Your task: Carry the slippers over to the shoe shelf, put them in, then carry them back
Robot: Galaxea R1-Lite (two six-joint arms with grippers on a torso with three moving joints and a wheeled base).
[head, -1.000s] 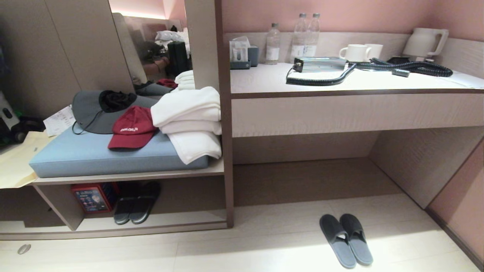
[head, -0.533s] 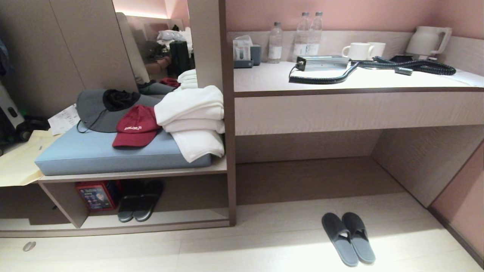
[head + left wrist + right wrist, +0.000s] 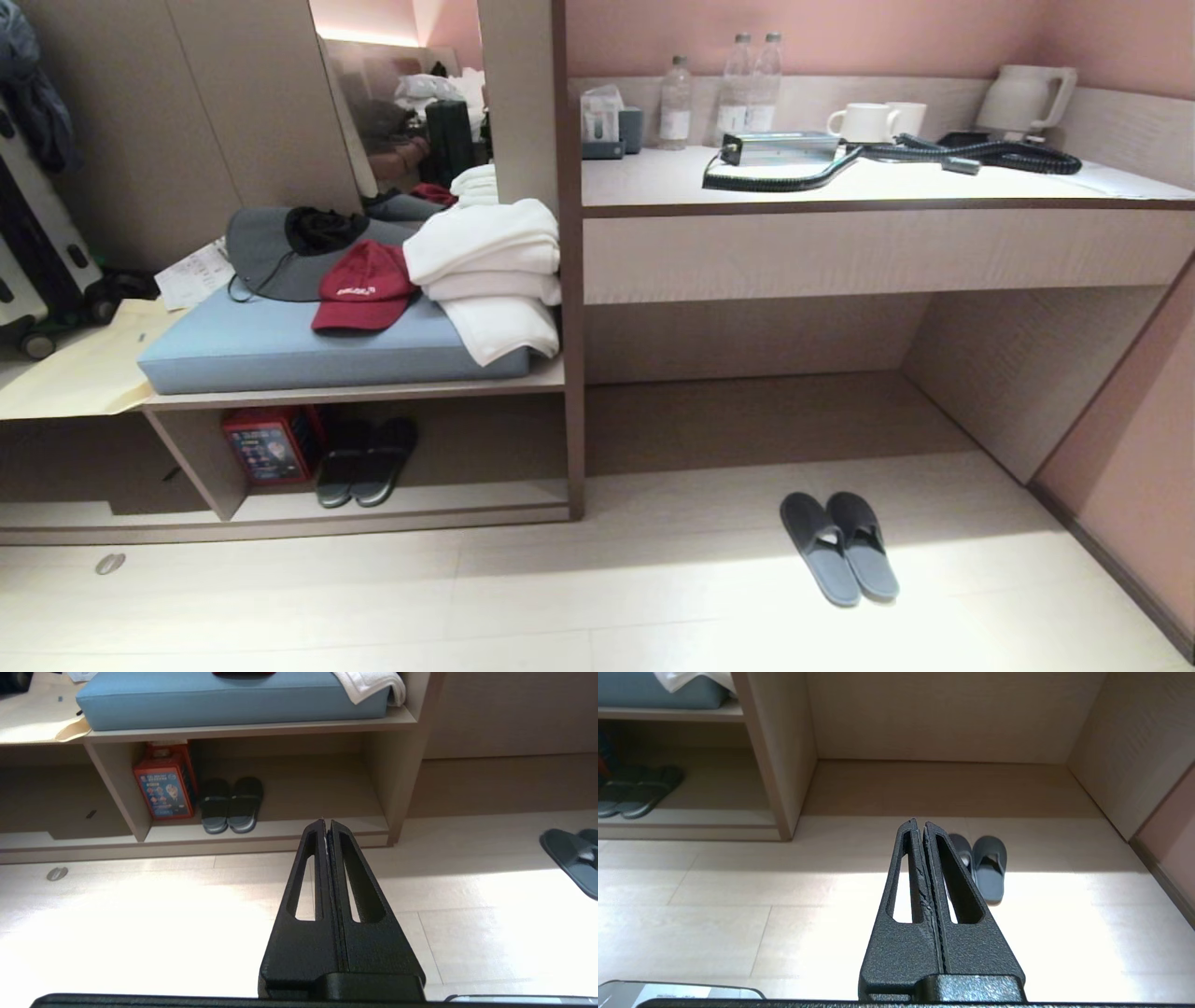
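Starting from the left, we saw the shoe shelf (image 3: 401,499), a low open compartment under the blue cushion (image 3: 280,345), already holding a red box (image 3: 271,445) and a darker pair of sandals (image 3: 366,461) side by side; our left gripper (image 3: 326,826) hung over bare floor (image 3: 560,597) with its fingers pressed together on nothing; our right gripper (image 3: 920,828) was likewise closed and empty, pointed toward the slippers (image 3: 838,545); we judged the main risk to be mistaking the shelved pair for ours, or nudging it while sliding ours in, since free space lay only to its right; the slippers sat on the floor before the desk recess, well apart from the shelf, soft, flat, dark grey, touching each other, toes toward the wall.
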